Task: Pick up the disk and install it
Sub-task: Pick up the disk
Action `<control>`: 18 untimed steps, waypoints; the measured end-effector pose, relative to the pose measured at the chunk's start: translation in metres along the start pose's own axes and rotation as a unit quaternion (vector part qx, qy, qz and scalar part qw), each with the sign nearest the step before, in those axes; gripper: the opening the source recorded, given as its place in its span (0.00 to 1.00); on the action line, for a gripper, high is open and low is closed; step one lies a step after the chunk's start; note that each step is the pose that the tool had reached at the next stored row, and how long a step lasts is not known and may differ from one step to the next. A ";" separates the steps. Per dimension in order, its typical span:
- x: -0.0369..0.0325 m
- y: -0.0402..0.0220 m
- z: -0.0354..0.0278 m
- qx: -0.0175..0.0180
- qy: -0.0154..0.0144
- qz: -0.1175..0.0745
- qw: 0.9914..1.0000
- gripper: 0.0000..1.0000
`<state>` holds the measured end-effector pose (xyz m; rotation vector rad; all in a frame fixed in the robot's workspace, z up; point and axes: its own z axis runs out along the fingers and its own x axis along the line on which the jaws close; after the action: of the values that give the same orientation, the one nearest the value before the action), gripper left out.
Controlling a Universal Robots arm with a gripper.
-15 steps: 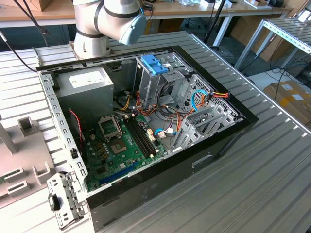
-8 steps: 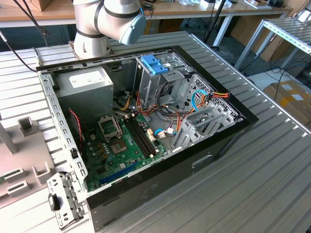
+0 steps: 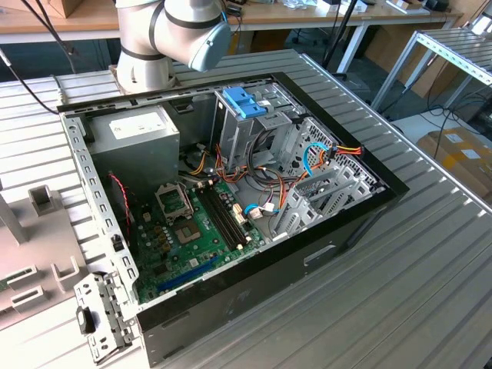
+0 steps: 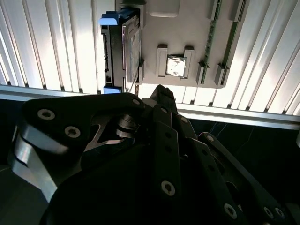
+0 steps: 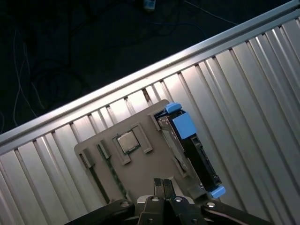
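Disk (image 5: 199, 157) set on edge in slot of grey holder (image 5: 150, 164) on ribbed tabletop (image 5: 248, 93), just ahead of end effector (image 5: 162, 185) and off to one side, untouched. Long axis laid along tabletop ribs, running away from end effector; broad blue end tab at far end, small blue rail tip at near end. Body dark with silvery face, bright blue only at the ends. End effector fingers pressed together, nothing held. Square chip (image 5: 127, 142) seated in holder ahead of fingertips

Exterior high; 2 wrist views (downward) share disk (image 4: 114, 54) (image 5: 193, 151).
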<state>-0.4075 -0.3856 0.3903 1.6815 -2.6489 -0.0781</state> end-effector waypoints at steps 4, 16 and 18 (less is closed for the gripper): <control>0.0000 0.0000 0.0000 0.000 0.001 -0.012 1.000 0.11; 0.0000 0.0000 0.0000 -0.001 0.003 -0.059 0.998 0.11; 0.0000 0.0000 0.0000 -0.002 0.003 -0.066 0.998 0.11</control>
<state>-0.4075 -0.3856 0.3903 1.8517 -2.5287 -0.0773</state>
